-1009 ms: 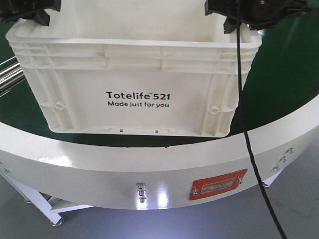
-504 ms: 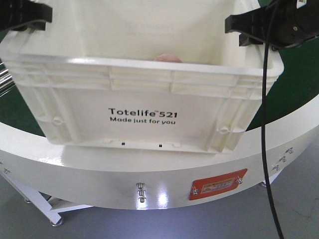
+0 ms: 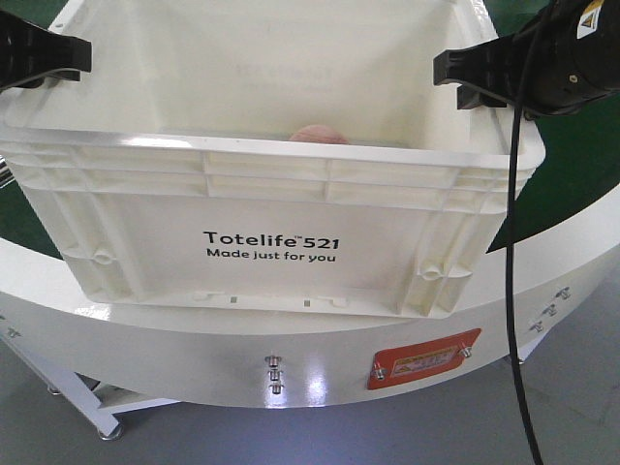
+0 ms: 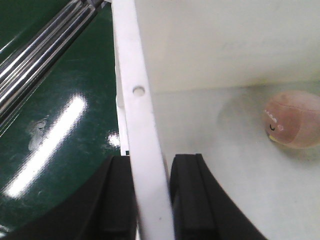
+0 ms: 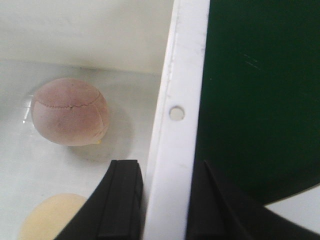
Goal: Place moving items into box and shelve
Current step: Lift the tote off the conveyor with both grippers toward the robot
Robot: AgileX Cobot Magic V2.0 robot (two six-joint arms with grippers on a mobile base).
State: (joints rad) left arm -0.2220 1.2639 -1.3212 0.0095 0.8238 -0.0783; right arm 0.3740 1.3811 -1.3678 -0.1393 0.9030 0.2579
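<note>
Front-facing camera shows a round green-topped table with a white rim, and at its near edge the cream Totelife 521 tote; whether it is off the surface I cannot tell. Left gripper is clamped narrow on the tote's left wall, one finger inside and one outside; right gripper pinches the right wall the same way. Pink ball and pale yellow ball lie on the tote floor. Loading looks done to me; shelving the tote is what remains
</note>
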